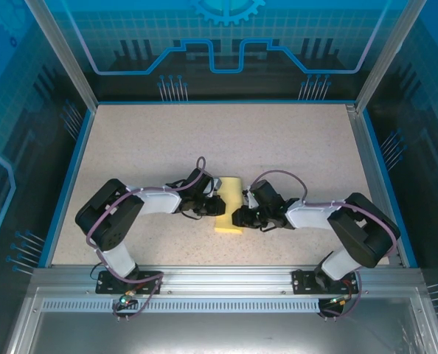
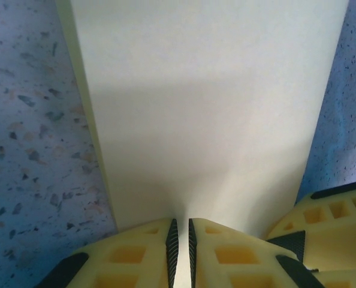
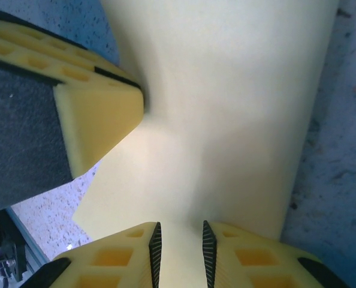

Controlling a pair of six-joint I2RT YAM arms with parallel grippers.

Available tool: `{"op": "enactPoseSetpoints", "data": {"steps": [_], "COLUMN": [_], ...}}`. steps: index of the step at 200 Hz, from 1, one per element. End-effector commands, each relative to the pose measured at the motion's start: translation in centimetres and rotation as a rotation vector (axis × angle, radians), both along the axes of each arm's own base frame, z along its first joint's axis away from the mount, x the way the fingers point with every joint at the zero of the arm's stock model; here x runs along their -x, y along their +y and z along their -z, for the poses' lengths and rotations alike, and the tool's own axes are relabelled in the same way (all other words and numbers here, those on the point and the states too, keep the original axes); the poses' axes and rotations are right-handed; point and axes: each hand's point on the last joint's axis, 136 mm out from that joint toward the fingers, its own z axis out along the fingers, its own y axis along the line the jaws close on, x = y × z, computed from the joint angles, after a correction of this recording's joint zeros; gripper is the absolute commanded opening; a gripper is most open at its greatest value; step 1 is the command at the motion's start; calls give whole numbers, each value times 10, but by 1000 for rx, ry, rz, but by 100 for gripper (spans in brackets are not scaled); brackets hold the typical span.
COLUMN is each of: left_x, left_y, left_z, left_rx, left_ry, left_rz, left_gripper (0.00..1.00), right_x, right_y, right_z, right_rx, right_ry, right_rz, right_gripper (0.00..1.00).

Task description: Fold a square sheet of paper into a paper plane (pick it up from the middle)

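The thin pale yellow sheet of paper (image 1: pixel 230 208) sits mid-table, the left gripper (image 2: pixel 180 227) and right gripper (image 3: pixel 179 229) each partly open with fingertips on or just over it, so both should likely move evenly, keeping it untorn.

A speckled beige desk (image 1: pixel 293 147) is bordered by a blue rim (image 1: pixel 223 102) and framed by aluminium posts (image 1: pixel 60 51). Behind it, a blue back panel (image 1: pixel 226 37) printed with circuit lines is seen. A slotted metal rail (image 1: pixel 226 304) is set along the near edge.
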Motion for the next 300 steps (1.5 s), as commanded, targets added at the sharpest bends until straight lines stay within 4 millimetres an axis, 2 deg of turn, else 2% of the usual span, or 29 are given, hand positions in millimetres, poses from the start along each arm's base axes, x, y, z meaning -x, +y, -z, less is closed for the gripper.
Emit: {"op": "enactPoseSetpoints", "data": {"steps": [1,37,58,96,124,159,185,218,248,300], "left_x": [19,19,20,19,19,19,19,20,20,18], "left_y": [27,27,28,29,28,27,28,29,28,29], "left_z": [38,38,38,39,38,37,37,37,38,37], "left_rx": [-165,-169,-178,-185,-188,-186,-186,-188,-188,-195], "left_ry": [87,91,92,100,100,102,103,103,102,96], "left_rz": [1,1,3,2,4,3,3,4,4,7], "left_gripper": [18,18,17,17,17,17,17,17,17,17], "right_x": [12,23,35,52,56,39,27,26,32,57], "right_y": [8,-1,-12,-30,-33,-10,2,8,4,-27], "right_z": [-3,9,22,31,18,-16,-24,-7,13,28], "right_rx": [-24,7,52,146,142,37,7,32,69,164], "right_ry": [24,39,65,79,61,-27,-58,-28,14,74], "right_rz": [-25,-23,-27,-41,-30,-16,-10,-33,-45,-51], "right_gripper": [27,27,27,26,26,26,25,25,26,25]}}
